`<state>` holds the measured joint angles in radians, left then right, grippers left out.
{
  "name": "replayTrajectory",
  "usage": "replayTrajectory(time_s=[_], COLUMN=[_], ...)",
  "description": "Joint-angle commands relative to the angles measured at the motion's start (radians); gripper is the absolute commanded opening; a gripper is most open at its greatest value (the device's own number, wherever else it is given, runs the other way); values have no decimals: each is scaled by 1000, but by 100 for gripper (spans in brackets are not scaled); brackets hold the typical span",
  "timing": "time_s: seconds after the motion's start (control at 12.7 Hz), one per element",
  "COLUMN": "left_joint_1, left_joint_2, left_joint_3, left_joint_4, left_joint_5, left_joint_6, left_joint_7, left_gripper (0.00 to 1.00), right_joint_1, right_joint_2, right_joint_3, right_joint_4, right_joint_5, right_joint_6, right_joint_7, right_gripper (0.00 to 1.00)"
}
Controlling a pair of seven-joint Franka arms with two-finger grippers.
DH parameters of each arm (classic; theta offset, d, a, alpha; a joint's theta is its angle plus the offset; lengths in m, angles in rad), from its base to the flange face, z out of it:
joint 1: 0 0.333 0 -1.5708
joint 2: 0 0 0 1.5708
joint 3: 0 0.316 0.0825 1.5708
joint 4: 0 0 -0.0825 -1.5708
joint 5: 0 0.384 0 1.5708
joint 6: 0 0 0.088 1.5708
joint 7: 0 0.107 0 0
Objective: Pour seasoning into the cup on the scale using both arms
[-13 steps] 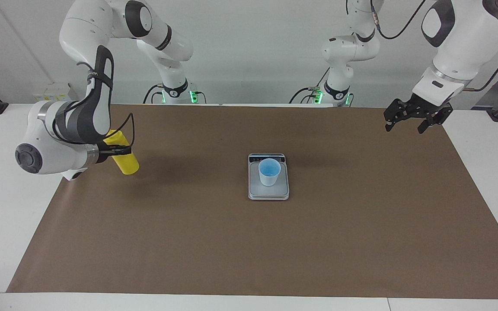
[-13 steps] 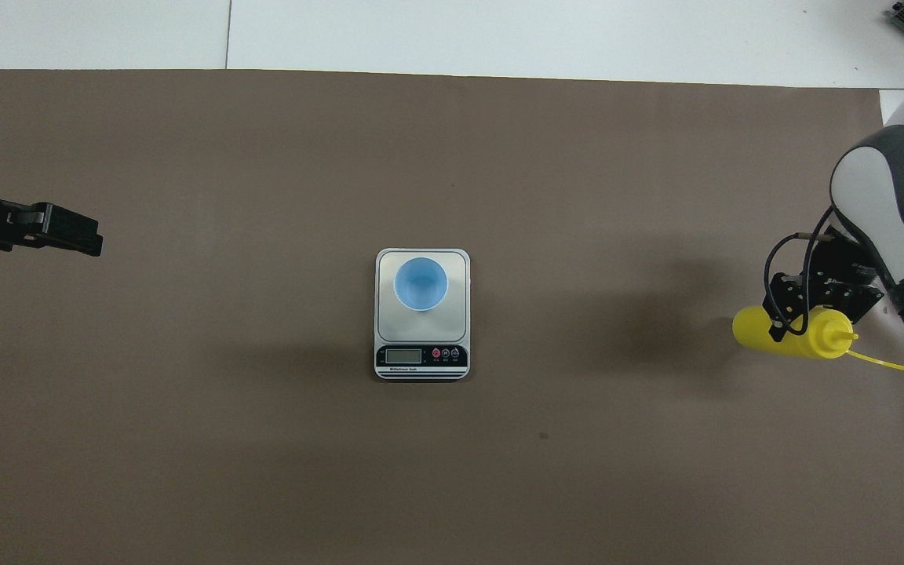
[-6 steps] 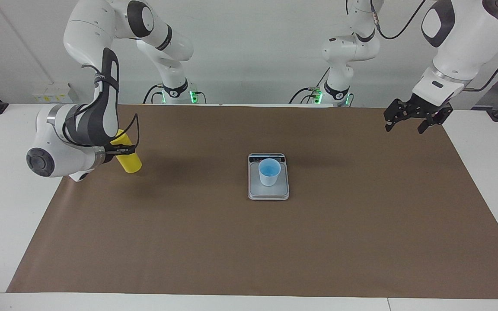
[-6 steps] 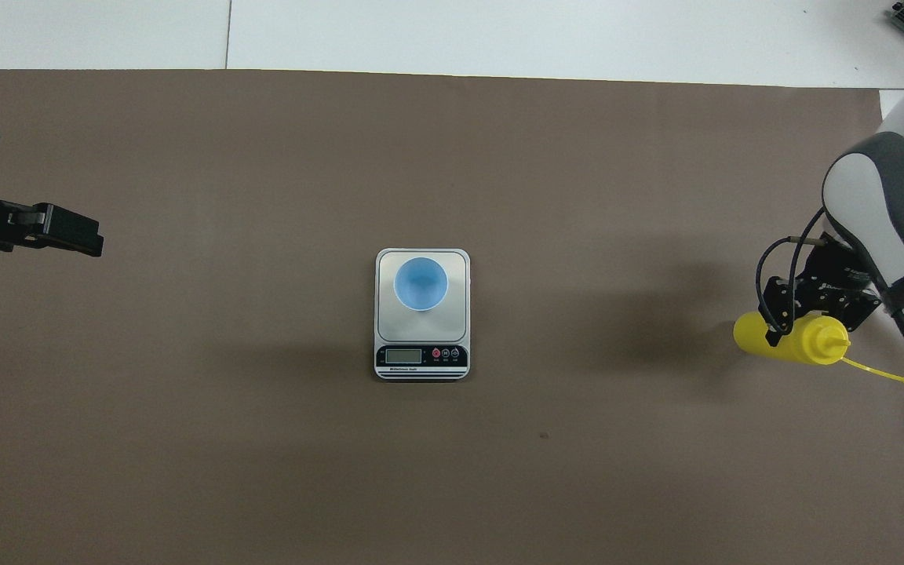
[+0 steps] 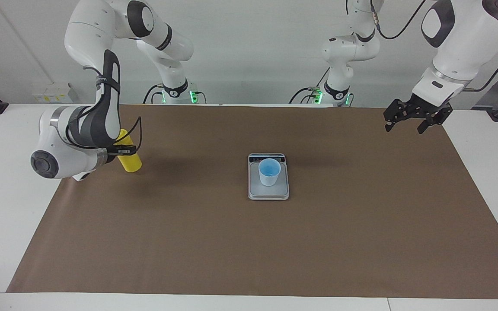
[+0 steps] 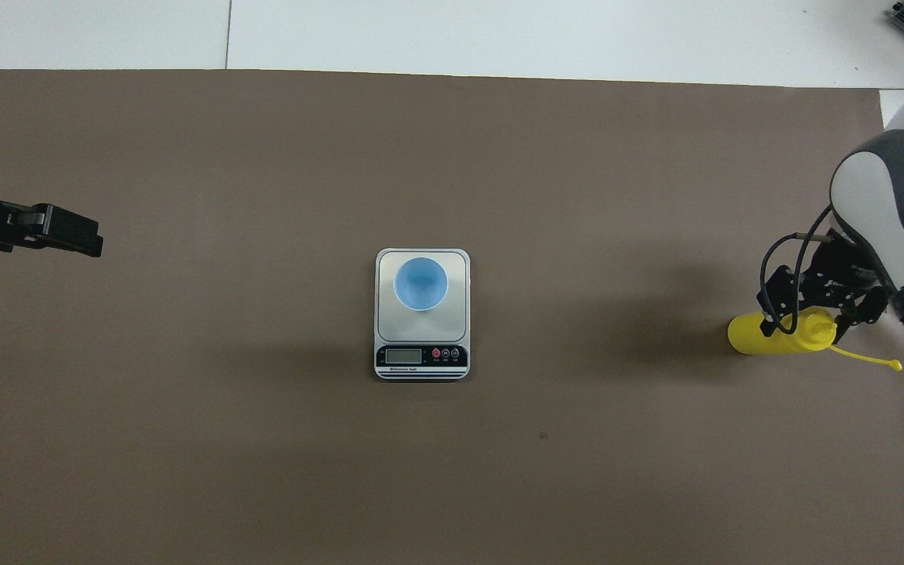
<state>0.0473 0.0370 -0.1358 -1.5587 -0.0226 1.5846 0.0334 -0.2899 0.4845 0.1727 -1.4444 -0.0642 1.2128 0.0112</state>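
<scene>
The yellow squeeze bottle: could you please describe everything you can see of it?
The yellow squeeze bottle looks like smooth plastic, cylindrical, with a cone nozzle and a thin cap tether trailing off it. It stands on the brown mat at the right arm's end of the table, upright. The right gripper is around its upper part; whether the jaws press it cannot be told. Apart from the mat, nothing else touches it.

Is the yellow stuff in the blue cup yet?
Done: the cup sits on the scale. In hand: the right tool is at the yellow bottle, which stands upright at the right arm's end, away from the cup. The left tool waits, open. Left: I see only blue inside the cup, so pouring seems left.
</scene>
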Motion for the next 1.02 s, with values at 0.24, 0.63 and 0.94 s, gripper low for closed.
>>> replayTrajectory(time_s=[0.24,0.63,0.94], left_joint_1=[0,0,0], left_joint_2=[-31,-29,-31], left_joint_3=[1,1,1], left_joint_4=[-40,-38,-38], left_joint_5=[-11,-10,-10], left_joint_6=[26,25,25], left_joint_7=[-6,-6,-6], left_gripper=[100,100,100], right_joint_1=[29,38,90], right_joint_2=[-154,-233,-280], right_joint_3=[13,14,14], right_joint_4=[-27,-24,-14], right_joint_5=[-2,-5,-16], right_joint_6=[134,319,500], right_joint_7=[56,97,223], right_gripper=[100,100,100])
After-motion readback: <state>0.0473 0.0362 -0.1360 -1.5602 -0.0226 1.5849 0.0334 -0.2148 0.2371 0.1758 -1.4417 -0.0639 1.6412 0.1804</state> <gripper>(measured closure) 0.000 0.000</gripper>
